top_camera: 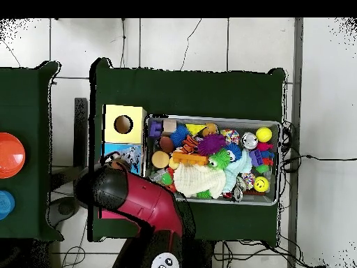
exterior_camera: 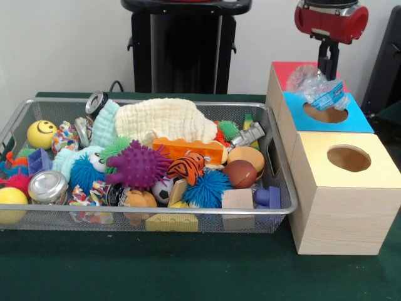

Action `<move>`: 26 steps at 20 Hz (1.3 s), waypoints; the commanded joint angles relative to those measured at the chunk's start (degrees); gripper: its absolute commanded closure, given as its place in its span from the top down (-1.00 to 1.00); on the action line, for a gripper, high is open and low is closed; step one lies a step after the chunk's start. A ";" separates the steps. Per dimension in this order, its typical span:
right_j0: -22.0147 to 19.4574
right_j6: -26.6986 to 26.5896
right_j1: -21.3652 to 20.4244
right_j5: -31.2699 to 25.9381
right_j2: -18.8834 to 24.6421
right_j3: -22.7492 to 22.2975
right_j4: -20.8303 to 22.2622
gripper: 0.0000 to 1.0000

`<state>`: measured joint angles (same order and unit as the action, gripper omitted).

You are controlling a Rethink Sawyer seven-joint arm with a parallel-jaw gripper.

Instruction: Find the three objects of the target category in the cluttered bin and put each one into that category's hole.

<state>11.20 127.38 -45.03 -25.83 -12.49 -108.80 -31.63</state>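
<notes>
My gripper [exterior_camera: 327, 74] hangs at the upper right of the front view, shut on a crumpled clear plastic bottle [exterior_camera: 318, 88] with a blue label. The bottle dangles just above the round hole [exterior_camera: 324, 114] in the blue-topped box [exterior_camera: 358, 120], its lower end close to the hole's far rim. The wire mesh bin [exterior_camera: 276, 150] to the left is full of mixed toys, cans and cloth. In the overhead view the red arm [top_camera: 139, 199] covers the gripper and part of the blue box [top_camera: 134, 152].
A yellow-topped wooden box [exterior_camera: 376, 169] with a hole [exterior_camera: 348, 158] stands nearest; a red-topped box [exterior_camera: 285, 70] sits behind the blue one. The bin holds a purple spiky ball [exterior_camera: 138, 164], cream cloth [exterior_camera: 166, 118], smiley ball [exterior_camera: 41, 133] and metal can [exterior_camera: 47, 186].
</notes>
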 commanded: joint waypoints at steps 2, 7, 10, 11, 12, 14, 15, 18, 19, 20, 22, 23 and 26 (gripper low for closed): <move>-1.06 5.67 2.42 -2.88 1.35 3.16 4.62 -1.00; -0.07 7.23 2.10 -3.05 0.88 2.35 5.69 -1.00; 0.87 8.48 1.93 -3.48 0.48 2.00 5.91 -1.00; 1.19 8.86 2.10 -3.06 0.32 1.85 5.92 -1.00; 1.40 9.08 2.33 -2.68 0.36 1.79 5.80 -1.00; 1.94 9.48 2.98 -2.35 0.19 1.80 5.76 -1.00; 2.04 9.23 3.03 -2.91 0.20 1.81 5.91 -1.00; 3.08 8.84 3.39 -3.82 -0.81 2.07 6.88 -1.00; 3.60 8.64 3.62 -4.17 -1.39 2.43 7.48 -1.00; 3.98 7.71 3.73 -5.20 -1.81 3.18 8.53 -1.00; 4.31 5.86 3.60 -5.14 -1.53 3.77 9.71 -1.00; 4.46 5.39 3.46 -5.37 -1.14 3.87 10.00 -1.00; 5.31 5.58 2.98 -5.38 -1.15 4.55 10.84 -1.00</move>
<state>16.09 127.38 -43.79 -25.86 -14.17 -107.65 -24.66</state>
